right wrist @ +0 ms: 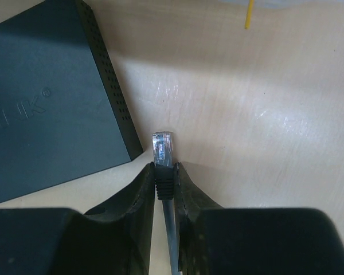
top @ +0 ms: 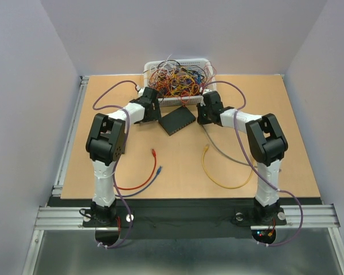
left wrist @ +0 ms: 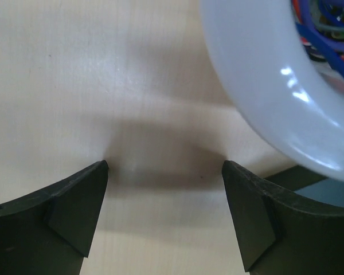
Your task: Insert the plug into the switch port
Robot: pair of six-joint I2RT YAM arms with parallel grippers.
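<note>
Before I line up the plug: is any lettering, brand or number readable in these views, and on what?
"INK": faint letters on the top face of the flat matte-black rectangular box, right wrist view. The frame's left edge cuts the word off, so it is only part of a word.
Small circled mark after those letters: too small to read.
Top external and left wrist views: no readable text.

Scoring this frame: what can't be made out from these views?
- Ports: not visible. Right wrist shows only the switch top and a perforated side; top external is too small.
- Lettering on the switch: cut off by the left edge, right wrist.
- Plug: seen only in right wrist, pinched in the right claw; the arm hides it in top external.
- White basket: blurred and cropped in left wrist, beside the open left claw.
</note>
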